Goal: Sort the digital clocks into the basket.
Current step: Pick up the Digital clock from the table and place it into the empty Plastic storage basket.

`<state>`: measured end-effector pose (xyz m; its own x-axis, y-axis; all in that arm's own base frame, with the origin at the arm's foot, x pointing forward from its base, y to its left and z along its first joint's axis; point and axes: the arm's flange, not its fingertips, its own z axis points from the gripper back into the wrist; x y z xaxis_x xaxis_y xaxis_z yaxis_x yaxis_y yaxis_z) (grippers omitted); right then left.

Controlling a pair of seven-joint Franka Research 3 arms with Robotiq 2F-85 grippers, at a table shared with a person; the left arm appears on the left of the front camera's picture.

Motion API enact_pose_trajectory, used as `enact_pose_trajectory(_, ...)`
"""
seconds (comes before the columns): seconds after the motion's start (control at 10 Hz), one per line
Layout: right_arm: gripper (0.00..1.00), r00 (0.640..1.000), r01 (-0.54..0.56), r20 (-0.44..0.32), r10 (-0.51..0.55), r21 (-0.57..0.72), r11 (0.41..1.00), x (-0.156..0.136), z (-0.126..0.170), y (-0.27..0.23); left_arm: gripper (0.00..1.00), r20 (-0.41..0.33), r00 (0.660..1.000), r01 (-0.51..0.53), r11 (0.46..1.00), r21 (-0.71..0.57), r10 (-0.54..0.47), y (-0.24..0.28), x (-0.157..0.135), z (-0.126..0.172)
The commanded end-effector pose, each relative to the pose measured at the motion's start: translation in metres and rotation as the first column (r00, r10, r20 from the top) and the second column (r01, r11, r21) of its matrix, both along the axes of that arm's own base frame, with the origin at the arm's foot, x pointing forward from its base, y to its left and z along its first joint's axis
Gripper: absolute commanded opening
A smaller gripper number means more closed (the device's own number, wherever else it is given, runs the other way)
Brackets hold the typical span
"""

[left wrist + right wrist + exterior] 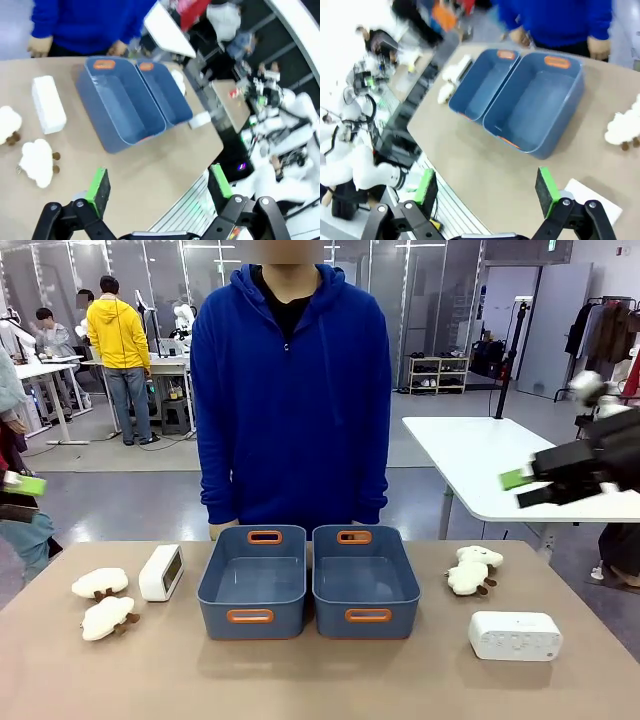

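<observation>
Bins occupy the table [320, 680] centre in the front view: left bin [218, 612] and right bin [402, 614] sit side by side, close together. Left clock [161, 572] stands on edge just beside the left bin. Right clock [515, 635] stands upright, apart from the right bin. Left gripper [20, 496] and right gripper [522, 489] sit at the picture edges, raised above table height.

Left wrist view: left gripper [159, 186] has its fingers spread wide, with nothing between them. Left clock [48, 104] lies on the table beside the left bin [120, 107], outside it.

Right wrist view: right gripper [486, 188] is likewise spread and grips nothing. Right clock [592, 197] rests on the table, partly hidden behind one finger and outside the right bin [535, 107].
</observation>
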<state>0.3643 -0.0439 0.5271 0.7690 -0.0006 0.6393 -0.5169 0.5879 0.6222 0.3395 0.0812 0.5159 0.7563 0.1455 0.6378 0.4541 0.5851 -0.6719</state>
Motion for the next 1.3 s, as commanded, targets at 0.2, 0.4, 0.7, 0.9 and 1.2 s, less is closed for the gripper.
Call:
enact_pose_trajectory(0.2, 1.0, 0.978, 0.205, 0.025, -0.208, 0.084, 0.975, -0.042, -0.023, -0.067, 1.0, 0.037, 0.987, -0.157, 0.986, -0.05, 0.159, 0.013, -0.043, -0.016)
enact_pose_trajectory(0.4, 1.0, 0.98, 0.199, 0.005, -0.2, 0.085, 0.976, -0.04, -0.018, -0.077, 1.0, 0.004, 0.987, -0.157, 0.986, -0.06, 0.158, 0.044, -0.015, 0.004)
enact_pose_trajectory(0.7, 1.0, 0.98, 0.199, 0.005, -0.2, 0.085, 0.976, -0.04, -0.018, -0.077, 1.0, 0.004, 0.987, -0.157, 0.986, -0.06, 0.158, 0.044, -0.015, 0.004)
enact_pose_trajectory(0.9, 1.0, 0.98, 0.199, 0.005, -0.2, 0.085, 0.976, -0.04, -0.018, -0.077, 1.0, 0.004, 0.987, -0.157, 0.986, -0.06, 0.158, 0.044, -0.015, 0.004)
enact_pose_trajectory(1.2, 1.0, 0.98, 0.199, 0.005, -0.2, 0.085, 0.976, -0.04, -0.018, -0.077, 1.0, 0.004, 0.987, -0.157, 0.986, -0.06, 0.158, 0.044, -0.015, 0.004)
